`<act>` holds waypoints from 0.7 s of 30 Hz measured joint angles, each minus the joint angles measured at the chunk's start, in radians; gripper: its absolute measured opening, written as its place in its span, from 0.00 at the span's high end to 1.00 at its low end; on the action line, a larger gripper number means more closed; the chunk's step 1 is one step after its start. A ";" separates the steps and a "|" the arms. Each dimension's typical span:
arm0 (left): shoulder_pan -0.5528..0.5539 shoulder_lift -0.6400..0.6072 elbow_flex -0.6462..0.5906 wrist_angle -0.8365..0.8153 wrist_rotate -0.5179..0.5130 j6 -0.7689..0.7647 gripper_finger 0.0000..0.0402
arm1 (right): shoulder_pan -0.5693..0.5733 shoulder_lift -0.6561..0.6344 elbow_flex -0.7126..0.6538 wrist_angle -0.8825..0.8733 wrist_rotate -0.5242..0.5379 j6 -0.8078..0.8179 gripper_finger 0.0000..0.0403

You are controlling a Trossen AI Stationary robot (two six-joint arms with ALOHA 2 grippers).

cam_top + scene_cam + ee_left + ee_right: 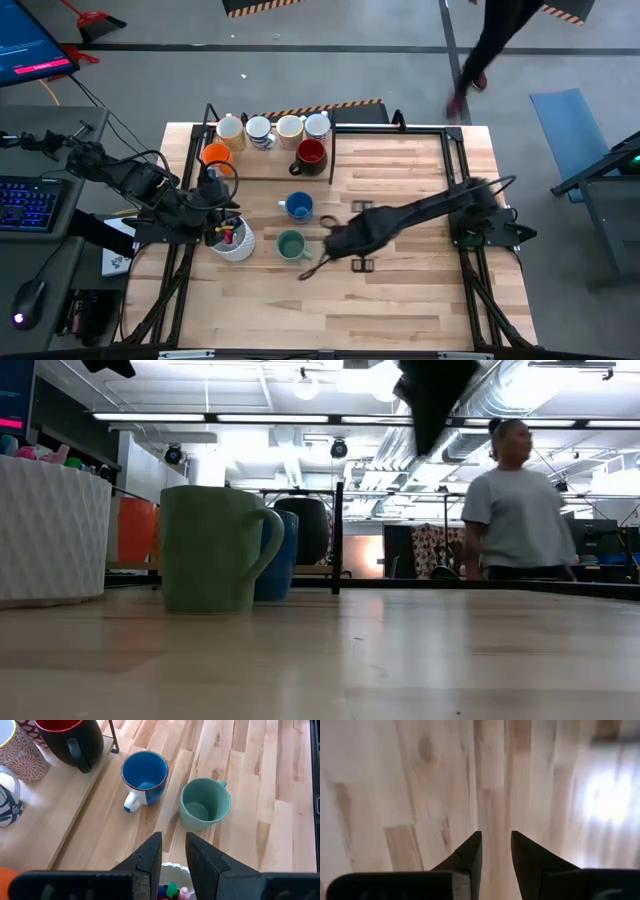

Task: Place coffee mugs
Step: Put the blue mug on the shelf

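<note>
Your right gripper (318, 268) hangs over bare wood just beside the green mug (291, 245), its fingers (470, 852) a narrow gap apart and holding nothing. The green mug stands upright on the surface (400, 300), near the blue mug (298, 206). Your left gripper (222, 228) waits above the white pen holder (237, 243) (markers inside), fingers slightly parted and empty. The orange mug (217, 155), dark red mug (311, 153) and four pale mugs (273, 129) sit at the back.

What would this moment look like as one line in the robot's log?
right gripper: open, empty, beside green mug | left gripper: open, over pen holder | blue mug: on table
</note>
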 joint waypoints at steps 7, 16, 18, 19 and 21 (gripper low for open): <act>0.000 0.000 0.000 0.000 -0.005 0.017 0.81 | 0.038 -0.416 -0.643 0.616 -0.061 0.282 0.80; 0.001 0.003 0.000 0.042 -0.051 -0.001 0.81 | 0.003 -0.781 -1.224 1.516 0.039 0.219 0.80; 0.001 0.011 0.000 0.096 -0.069 0.000 0.81 | -0.027 -0.831 -1.314 1.645 0.018 0.215 0.80; 0.001 0.018 0.000 0.123 -0.093 0.000 0.81 | -0.045 -0.847 -1.350 1.703 0.004 0.209 0.80; 0.001 0.040 0.000 0.192 -0.156 0.020 0.81 | -0.078 -0.868 -1.414 1.814 -0.042 0.174 0.80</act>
